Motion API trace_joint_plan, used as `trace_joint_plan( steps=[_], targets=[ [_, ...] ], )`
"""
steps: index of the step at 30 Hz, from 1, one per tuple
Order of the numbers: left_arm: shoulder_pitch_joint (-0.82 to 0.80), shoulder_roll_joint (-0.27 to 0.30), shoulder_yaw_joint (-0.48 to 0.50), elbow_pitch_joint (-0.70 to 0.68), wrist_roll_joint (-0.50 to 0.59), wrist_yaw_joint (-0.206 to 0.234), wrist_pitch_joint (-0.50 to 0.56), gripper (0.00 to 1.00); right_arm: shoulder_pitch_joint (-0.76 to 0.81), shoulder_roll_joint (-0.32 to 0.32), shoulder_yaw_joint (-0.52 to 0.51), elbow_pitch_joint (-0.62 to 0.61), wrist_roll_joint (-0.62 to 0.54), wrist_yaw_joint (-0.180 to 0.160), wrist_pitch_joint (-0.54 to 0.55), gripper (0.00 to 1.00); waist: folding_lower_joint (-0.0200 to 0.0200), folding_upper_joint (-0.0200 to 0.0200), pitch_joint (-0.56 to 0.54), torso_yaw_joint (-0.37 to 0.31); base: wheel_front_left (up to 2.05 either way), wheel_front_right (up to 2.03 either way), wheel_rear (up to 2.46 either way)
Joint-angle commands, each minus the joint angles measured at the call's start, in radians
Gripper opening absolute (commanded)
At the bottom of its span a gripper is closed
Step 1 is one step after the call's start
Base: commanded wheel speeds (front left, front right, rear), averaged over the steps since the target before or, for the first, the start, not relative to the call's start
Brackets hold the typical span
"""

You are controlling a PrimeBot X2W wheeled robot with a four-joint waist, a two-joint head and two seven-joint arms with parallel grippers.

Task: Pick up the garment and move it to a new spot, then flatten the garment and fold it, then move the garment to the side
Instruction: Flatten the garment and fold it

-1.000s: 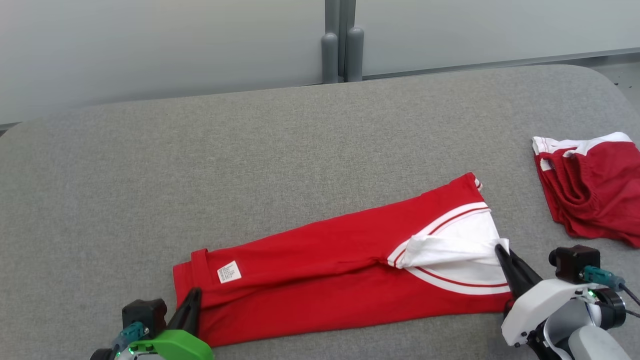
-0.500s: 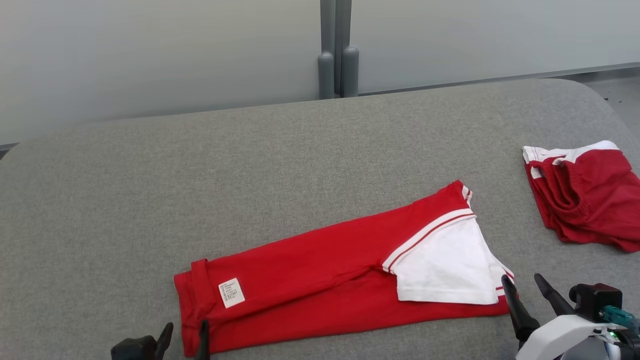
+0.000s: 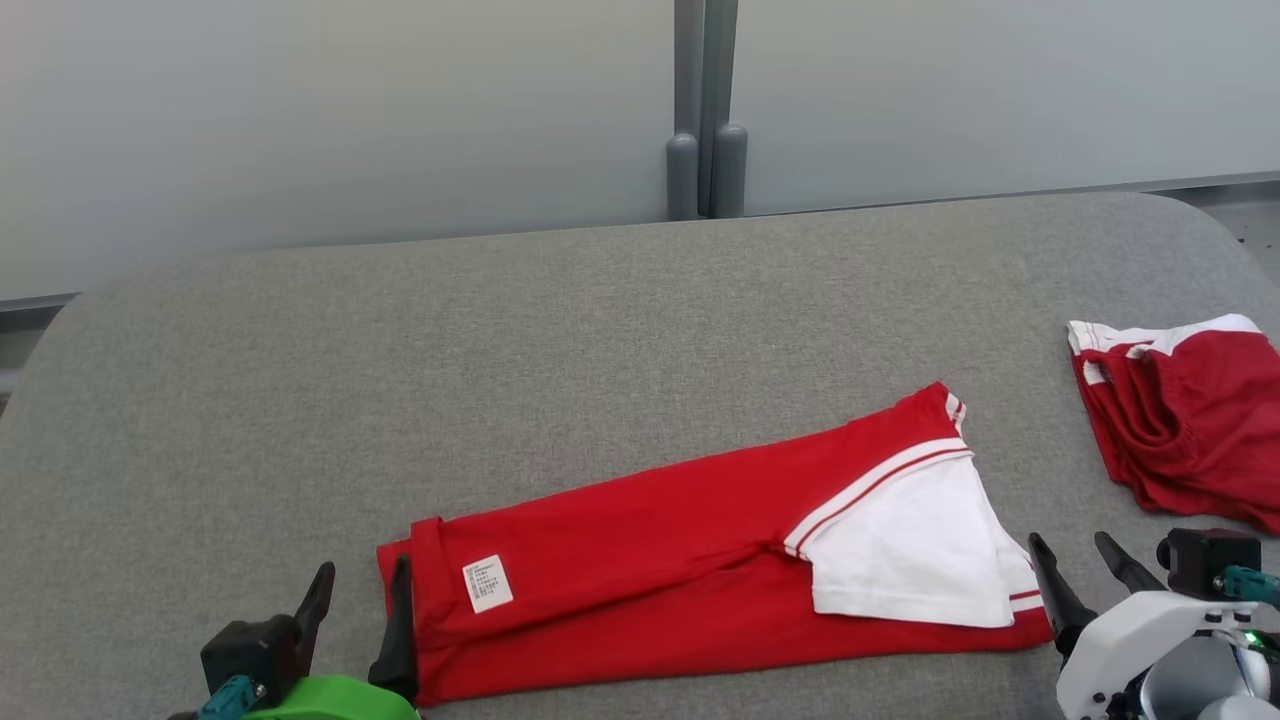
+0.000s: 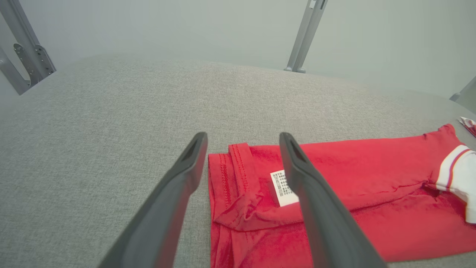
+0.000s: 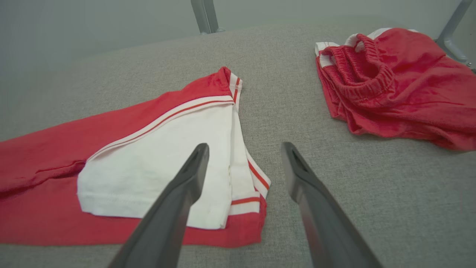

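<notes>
The garment (image 3: 650,540) is a red shirt with a white sleeve, folded into a long band on the grey table (image 3: 500,330). Its hem end with a white label (image 4: 282,186) points left, its white sleeve (image 5: 160,163) right. My left gripper (image 3: 362,590) stands open at the hem end, one finger over the cloth edge, holding nothing. In the left wrist view the open left gripper (image 4: 241,139) straddles the hem corner. My right gripper (image 3: 1075,548) is open just off the sleeve end. In the right wrist view the right gripper (image 5: 245,147) hovers beside the sleeve's corner.
A second red garment (image 3: 1190,420) with white trim lies bunched at the table's right edge, also in the right wrist view (image 5: 394,85). Grey posts (image 3: 705,170) and a pale wall stand behind the table. Bare grey surface stretches across the far and left parts.
Both grippers opened and let go of the garment, then the left one rose a little. The white sleeve dropped flat onto the red cloth. The head camera also shifted.
</notes>
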Motion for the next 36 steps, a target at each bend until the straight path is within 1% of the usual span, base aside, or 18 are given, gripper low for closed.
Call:
trace_joint_plan(
  steps=[1,6,9,13,16,19,25,31,36],
  targets=[
    [-0.016,0.0,0.002,-0.004,0.009,0.007,-0.005,1.0,-0.013,-0.008,-0.005,0.006,-0.009,0.0,0.014,1.0,0.0,0.0042,-0.003,0.01,0.0,0.0,0.0],
    [-0.016,-0.005,0.013,-0.02,0.009,0.023,-0.012,1.0,-0.082,-0.036,-0.001,0.053,-0.007,0.0,0.137,1.0,0.0,0.0042,-0.001,0.048,0.0,0.0,0.0],
    [-0.014,-0.004,0.019,-0.024,0.007,0.029,-0.015,1.0,-0.126,-0.048,0.006,0.097,0.009,0.0,0.18,1.0,0.0,0.0042,0.003,0.071,0.0,0.0,0.0],
    [-0.021,-0.006,0.024,-0.018,0.004,0.025,-0.022,1.0,-0.182,-0.054,0.014,0.179,0.028,0.0,0.221,1.0,0.0,0.0042,0.009,0.106,0.0,0.0,0.0],
    [-0.021,-0.004,0.03,-0.021,0.004,0.03,-0.024,1.0,-0.221,-0.057,0.021,0.24,0.034,0.0,0.236,1.0,0.0,0.0042,0.013,0.131,0.0,0.0,0.0],
    [-0.022,-0.001,0.035,-0.015,0.001,0.023,-0.029,1.0,-0.256,-0.05,0.011,0.309,0.048,0.0,0.257,1.0,0.0,0.0042,0.017,0.15,0.0,0.0,0.0],
    [-0.028,-0.003,0.034,-0.012,0.002,0.019,-0.032,1.0,-0.311,-0.051,0.0,0.428,0.035,0.0,0.279,1.0,0.0,0.0042,0.022,0.181,0.0,0.0,0.0],
    [-0.027,-0.007,0.03,-0.015,0.004,0.025,-0.032,1.0,-0.338,-0.04,-0.005,0.5,0.028,0.0,0.297,1.0,0.0,0.0042,0.024,0.191,0.0,0.0,0.0],
    [-0.021,-0.004,0.035,-0.019,0.0,0.03,-0.034,1.0,-0.358,-0.018,0.024,0.537,0.035,0.0,0.303,1.0,0.0,0.0042,0.026,0.188,0.0,0.0,0.0]
  ],
)
